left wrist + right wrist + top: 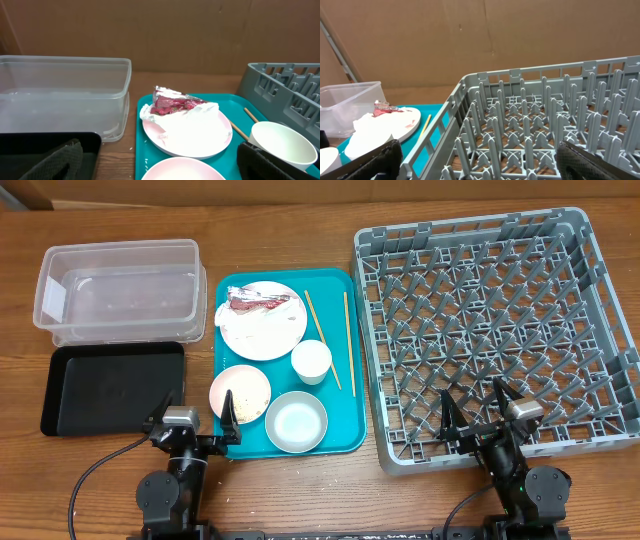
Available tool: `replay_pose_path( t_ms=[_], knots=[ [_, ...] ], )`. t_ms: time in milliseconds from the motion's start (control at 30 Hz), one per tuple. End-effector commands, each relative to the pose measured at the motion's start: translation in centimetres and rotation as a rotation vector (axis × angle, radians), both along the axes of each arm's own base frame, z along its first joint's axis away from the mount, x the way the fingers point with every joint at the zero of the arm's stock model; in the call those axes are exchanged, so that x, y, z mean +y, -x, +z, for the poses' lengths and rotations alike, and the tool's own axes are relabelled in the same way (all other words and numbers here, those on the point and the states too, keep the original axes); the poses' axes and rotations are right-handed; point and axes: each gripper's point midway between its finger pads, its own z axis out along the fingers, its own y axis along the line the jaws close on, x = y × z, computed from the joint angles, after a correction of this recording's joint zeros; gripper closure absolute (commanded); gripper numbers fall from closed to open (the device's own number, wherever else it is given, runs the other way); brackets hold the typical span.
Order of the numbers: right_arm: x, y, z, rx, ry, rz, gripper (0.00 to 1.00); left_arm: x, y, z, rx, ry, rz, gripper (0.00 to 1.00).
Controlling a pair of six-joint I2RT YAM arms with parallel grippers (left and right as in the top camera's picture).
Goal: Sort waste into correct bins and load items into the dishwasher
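Observation:
A large pale plate (262,321) on the teal tray carries a red-and-silver wrapper (252,302) and a white napkin (250,332); they also show in the left wrist view, wrapper (175,104) and napkin (192,125). A pink bowl (240,391), grey-green bowl (296,421), white cup (311,361) and two chopsticks (323,340) lie on the tray. The clear tub (118,288) and black tray (112,386) sit at left. The grey rack (495,330) is at right. My left gripper (193,418) is open at the near edge. My right gripper (478,412) is open over the rack's near wall.
The teal tray (345,395) sits between the bins and the rack. A few rice grains (146,162) lie on its left rim. Brown cardboard walls stand behind the table.

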Motion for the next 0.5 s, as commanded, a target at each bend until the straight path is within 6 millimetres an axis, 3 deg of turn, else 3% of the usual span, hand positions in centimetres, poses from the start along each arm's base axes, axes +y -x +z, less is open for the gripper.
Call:
replay_pose_path(
  t_ms=[0, 467],
  knots=[
    [-0.25, -0.06, -0.12, -0.005, -0.003, -0.012, 0.0, -0.1, 0.03, -0.04, -0.005, -0.022, -0.004, 0.0],
    [-0.26, -0.06, 0.0, -0.011, -0.003, -0.013, 0.0, -0.11, 0.03, -0.02, -0.006, -0.022, -0.005, 0.0]
  ],
)
